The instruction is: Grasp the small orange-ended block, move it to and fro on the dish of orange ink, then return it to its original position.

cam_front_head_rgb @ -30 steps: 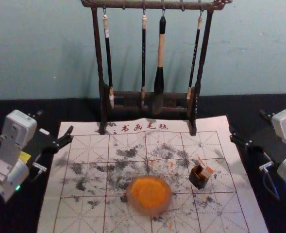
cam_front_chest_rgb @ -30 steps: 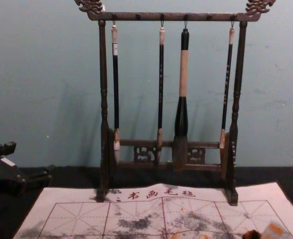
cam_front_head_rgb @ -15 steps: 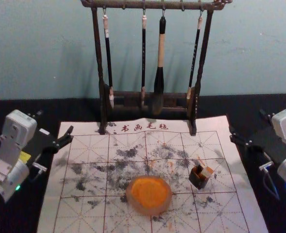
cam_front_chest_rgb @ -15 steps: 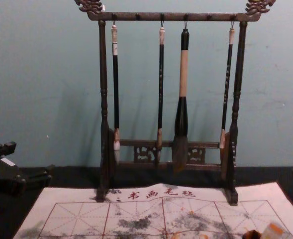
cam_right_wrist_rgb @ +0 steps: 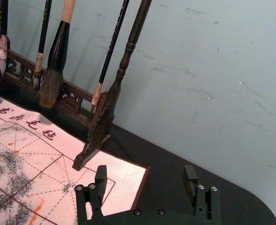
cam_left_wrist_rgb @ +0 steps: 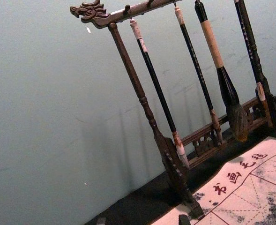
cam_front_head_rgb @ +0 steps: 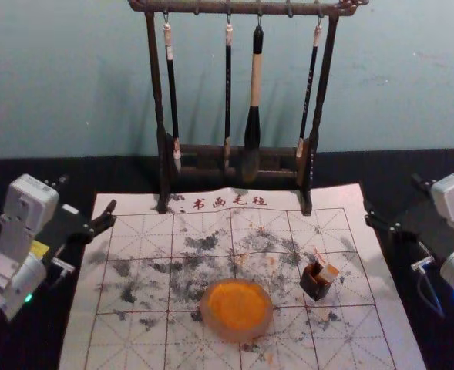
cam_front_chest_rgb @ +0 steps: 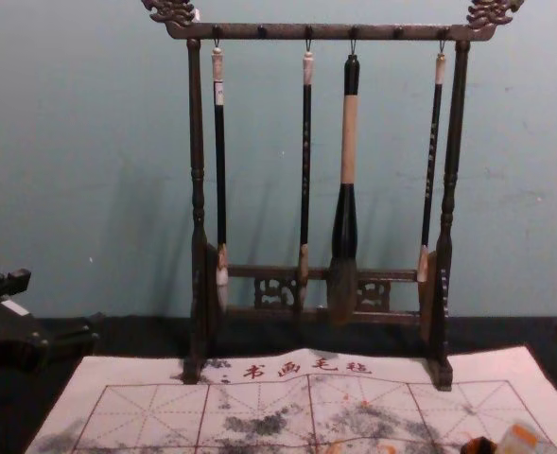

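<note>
The small block (cam_front_head_rgb: 328, 274) with an orange end leans out of a dark square holder (cam_front_head_rgb: 315, 283) on the right half of the mat. In the chest view the block (cam_front_chest_rgb: 519, 439) pokes up at the bottom right corner. Left of the holder lies the round dish of orange ink (cam_front_head_rgb: 237, 307). My left gripper (cam_front_head_rgb: 88, 193) is open over the mat's back left corner, far from the block; its tips also show in the left wrist view, the gripper (cam_left_wrist_rgb: 142, 220) holding nothing. Beyond the mat's right edge, my right gripper (cam_front_head_rgb: 392, 194) stands open and empty, as does the gripper (cam_right_wrist_rgb: 145, 172) in the right wrist view.
A dark wooden rack (cam_front_head_rgb: 165, 166) with hanging brushes, among them a thick brush (cam_front_head_rgb: 252, 139), stands across the back of the mat. The ink-stained white mat (cam_front_head_rgb: 142, 239) lies on a black table (cam_front_head_rgb: 26, 169) before a wall.
</note>
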Controlling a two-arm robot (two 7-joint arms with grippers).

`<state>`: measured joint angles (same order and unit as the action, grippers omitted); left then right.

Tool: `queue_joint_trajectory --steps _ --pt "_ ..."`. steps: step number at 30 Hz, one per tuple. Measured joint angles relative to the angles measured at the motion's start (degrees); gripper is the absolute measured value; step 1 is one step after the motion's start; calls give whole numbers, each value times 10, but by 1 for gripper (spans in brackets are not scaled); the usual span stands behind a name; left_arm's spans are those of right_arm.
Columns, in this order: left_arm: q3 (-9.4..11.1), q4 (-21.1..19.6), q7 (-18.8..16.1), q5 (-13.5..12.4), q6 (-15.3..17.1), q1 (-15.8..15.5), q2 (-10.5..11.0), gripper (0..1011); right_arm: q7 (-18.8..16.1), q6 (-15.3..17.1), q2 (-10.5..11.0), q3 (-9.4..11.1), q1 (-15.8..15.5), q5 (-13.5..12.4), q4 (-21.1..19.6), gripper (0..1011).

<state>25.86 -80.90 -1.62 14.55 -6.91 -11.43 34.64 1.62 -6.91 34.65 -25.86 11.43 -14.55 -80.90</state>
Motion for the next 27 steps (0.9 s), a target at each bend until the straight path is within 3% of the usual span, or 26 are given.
queue_joint_trajectory --steps 7,13,17,27 --pt "0 0 0 0 0 0 0 1001 0 0 0 0 0 0 0 1000" --pt "0 0 0 0 0 0 0 1001 -21 -13 2 11 -11 -3 -10 1000" --pt "0 0 0 0 0 0 0 1001 -47 -22 13 23 -27 -20 -27 1000" --pt "0 0 0 0 0 0 0 1001 -156 -60 60 47 -82 -79 -75 1000"
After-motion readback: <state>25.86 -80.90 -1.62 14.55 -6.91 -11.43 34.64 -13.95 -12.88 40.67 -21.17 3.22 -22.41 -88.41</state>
